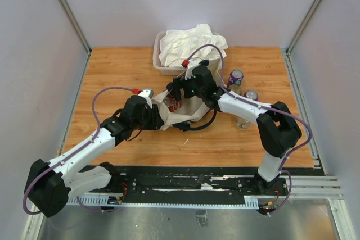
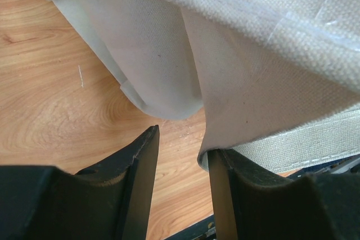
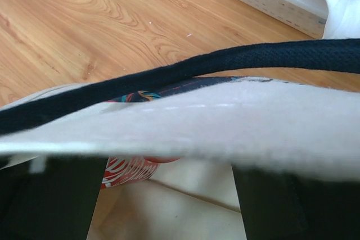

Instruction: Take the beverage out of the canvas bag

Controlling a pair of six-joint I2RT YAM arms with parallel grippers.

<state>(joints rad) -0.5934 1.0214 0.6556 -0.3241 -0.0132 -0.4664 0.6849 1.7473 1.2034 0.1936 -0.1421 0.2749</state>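
Top external view first: the bag is seen slumped on the table around the middle of the frame, with a navy strap trailing off its lower edge. The left gripper is pushed up against the bag's left edge, and the right gripper is held at the upper side of the opening. A bit of a red can can be made out just inside the opening, so it's not out of the bag yet.

Left wrist view: the fingers are held partly apart and bare wood is seen in the gap. A fold of canvas is laid against the tip of the finger on the right of the frame. Nothing is pinched between the two, as far as can be told.

Right wrist view: the jaws are spread wide, with one finger at each lower corner. The canvas rim and strap are stretched across in front of them. The red can is glimpsed low in the frame, inside the bag and close to the lower-left finger, and it's mostly hidden.

Back in the top view, a tub stuffed with white cloth is sat just above the bag, and loose cans are stood to the bag's right.
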